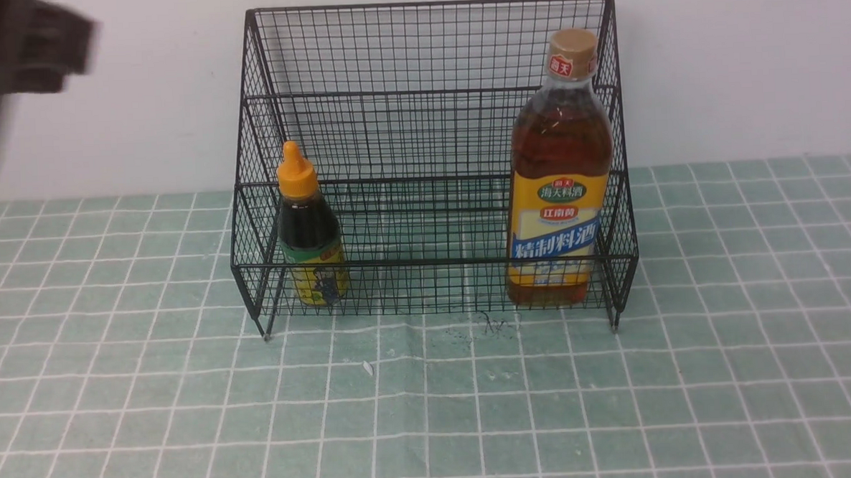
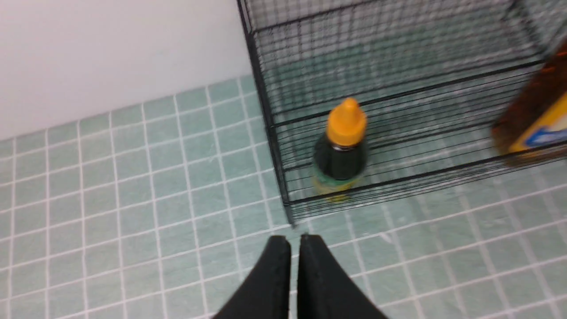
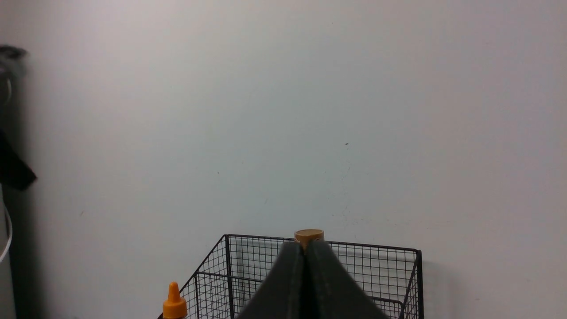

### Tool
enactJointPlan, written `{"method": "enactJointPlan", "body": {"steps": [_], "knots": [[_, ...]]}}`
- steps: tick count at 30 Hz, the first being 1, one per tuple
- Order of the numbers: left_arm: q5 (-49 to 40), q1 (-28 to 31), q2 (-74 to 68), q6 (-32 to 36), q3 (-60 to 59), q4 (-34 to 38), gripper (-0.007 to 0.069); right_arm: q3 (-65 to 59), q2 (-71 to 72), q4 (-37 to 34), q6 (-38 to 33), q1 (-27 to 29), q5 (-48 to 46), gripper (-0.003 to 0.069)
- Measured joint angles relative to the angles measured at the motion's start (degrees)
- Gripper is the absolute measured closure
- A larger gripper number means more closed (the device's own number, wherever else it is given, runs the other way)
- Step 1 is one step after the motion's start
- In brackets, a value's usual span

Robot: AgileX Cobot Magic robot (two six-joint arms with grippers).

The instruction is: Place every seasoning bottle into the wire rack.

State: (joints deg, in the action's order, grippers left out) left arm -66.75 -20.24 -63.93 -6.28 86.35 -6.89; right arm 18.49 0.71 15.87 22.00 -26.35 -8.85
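The black wire rack (image 1: 425, 74) stands at the back of the table against the wall. The small dark-sauce bottle with an orange cap (image 1: 308, 226) stands upright in the lower tier's left end. The tall amber bottle with a tan cap (image 1: 558, 176) stands upright in the right end. My left gripper (image 2: 294, 241) is shut and empty, above the cloth in front of the rack's left corner (image 2: 288, 212); the front view shows that arm only as a dark blur (image 1: 22, 48) at the top left. My right gripper (image 3: 304, 247) is shut and empty, well back from the rack (image 3: 367, 266).
A green checked cloth (image 1: 433, 411) covers the table, with a few small specks in front of the rack. A plain white wall (image 1: 748, 67) runs right behind the rack.
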Motion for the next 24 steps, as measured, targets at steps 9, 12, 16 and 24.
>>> {"method": "enactJointPlan", "body": {"steps": [9, 12, 16, 24], "knots": [[2.8, 0.0, 24.0, 0.0, -10.2, 0.7, 0.0631, 0.0, 0.0, 0.0, 0.0, 0.0, 0.0, 0.0673], [2.9, 0.0, 32.5, 0.0, -11.8, 0.8, 0.0631, 0.0, 0.0, 0.0, 0.0, 0.0, 0.0, 0.0673], [8.8, 0.0, 44.3, -1.0, -14.3, 0.7, 0.0631, 0.0, 0.0, 0.0, -0.1, 0.0, 0.0, 0.0673], [38.7, 0.0, 55.3, -1.0, -34.7, 0.6, 0.0631, 0.0, 0.0, 0.0, 0.1, 0.0, 0.0, 0.0673]]}}
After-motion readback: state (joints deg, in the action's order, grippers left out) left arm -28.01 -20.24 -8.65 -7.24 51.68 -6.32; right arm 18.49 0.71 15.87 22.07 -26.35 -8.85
